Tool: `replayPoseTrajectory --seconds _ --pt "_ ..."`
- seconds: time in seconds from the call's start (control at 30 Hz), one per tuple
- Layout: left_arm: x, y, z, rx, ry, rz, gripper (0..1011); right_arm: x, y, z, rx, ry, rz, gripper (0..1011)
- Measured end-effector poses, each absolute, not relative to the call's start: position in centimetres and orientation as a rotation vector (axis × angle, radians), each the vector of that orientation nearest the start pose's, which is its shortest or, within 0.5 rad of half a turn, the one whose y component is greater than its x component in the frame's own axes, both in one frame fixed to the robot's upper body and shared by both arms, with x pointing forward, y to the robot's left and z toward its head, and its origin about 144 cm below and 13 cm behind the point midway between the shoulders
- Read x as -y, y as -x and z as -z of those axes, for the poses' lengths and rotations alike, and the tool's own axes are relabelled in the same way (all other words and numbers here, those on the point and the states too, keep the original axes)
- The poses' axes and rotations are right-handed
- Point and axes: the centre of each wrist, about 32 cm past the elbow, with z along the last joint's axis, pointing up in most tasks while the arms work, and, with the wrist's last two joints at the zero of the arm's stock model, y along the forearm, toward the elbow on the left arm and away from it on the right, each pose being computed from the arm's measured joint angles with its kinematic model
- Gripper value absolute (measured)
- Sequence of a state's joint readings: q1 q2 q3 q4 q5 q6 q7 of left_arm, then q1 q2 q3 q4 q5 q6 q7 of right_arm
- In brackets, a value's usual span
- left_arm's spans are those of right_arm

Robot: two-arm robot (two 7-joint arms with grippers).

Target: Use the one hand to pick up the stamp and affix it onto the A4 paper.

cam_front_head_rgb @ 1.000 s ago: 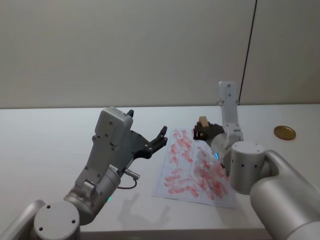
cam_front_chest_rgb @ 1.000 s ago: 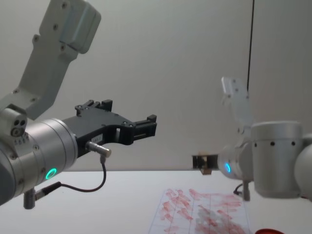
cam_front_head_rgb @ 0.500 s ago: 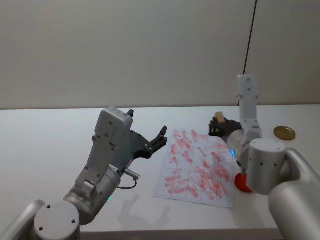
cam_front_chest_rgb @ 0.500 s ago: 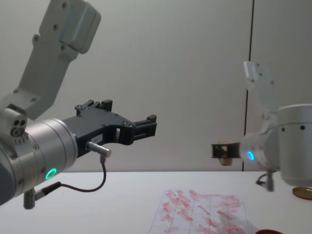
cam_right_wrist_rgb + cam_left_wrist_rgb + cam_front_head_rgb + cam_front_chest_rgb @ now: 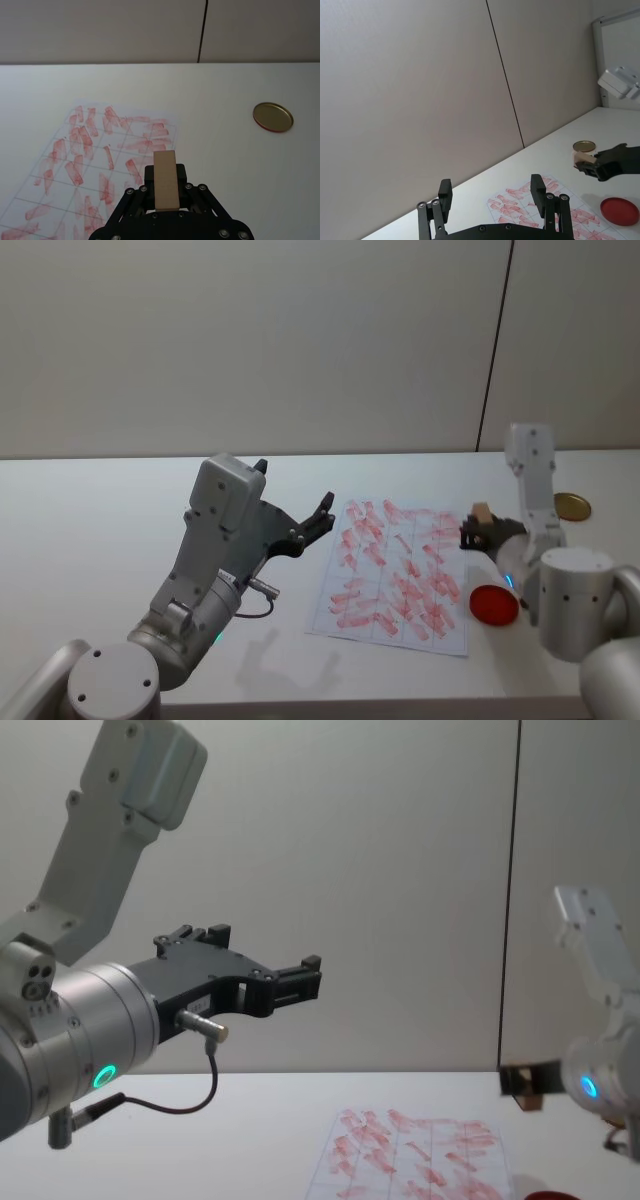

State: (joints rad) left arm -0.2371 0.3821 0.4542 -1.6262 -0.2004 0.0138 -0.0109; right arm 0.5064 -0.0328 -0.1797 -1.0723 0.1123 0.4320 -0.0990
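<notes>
Stamp [image 5: 166,180] looks light, rigid wood, pinched across its sides by the right end effector [image 5: 165,192] beside the A4 paper [image 5: 395,575]; left end effector [image 5: 492,200] hangs spread, idle.

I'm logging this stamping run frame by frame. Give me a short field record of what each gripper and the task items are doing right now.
right gripper: shut on the stamp, held above the table by the paper's right edge
left gripper: open, raised left of the paper, holding nothing
A4 paper: flat on the table, crowded with red stamp marks
ink pad: red, round, right of the paper
brass disc: far right on the table
</notes>
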Motion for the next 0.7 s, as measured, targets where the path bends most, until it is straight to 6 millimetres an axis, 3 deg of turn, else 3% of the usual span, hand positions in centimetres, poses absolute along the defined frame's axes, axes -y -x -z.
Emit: replayPoseTrajectory --seconds 0.7 --pt "-19.8 -49.2 -120.4 0.268 -0.061 -1.124 993 18.0 -57.2 -114.2 -0.394 0.501 1.428 220"
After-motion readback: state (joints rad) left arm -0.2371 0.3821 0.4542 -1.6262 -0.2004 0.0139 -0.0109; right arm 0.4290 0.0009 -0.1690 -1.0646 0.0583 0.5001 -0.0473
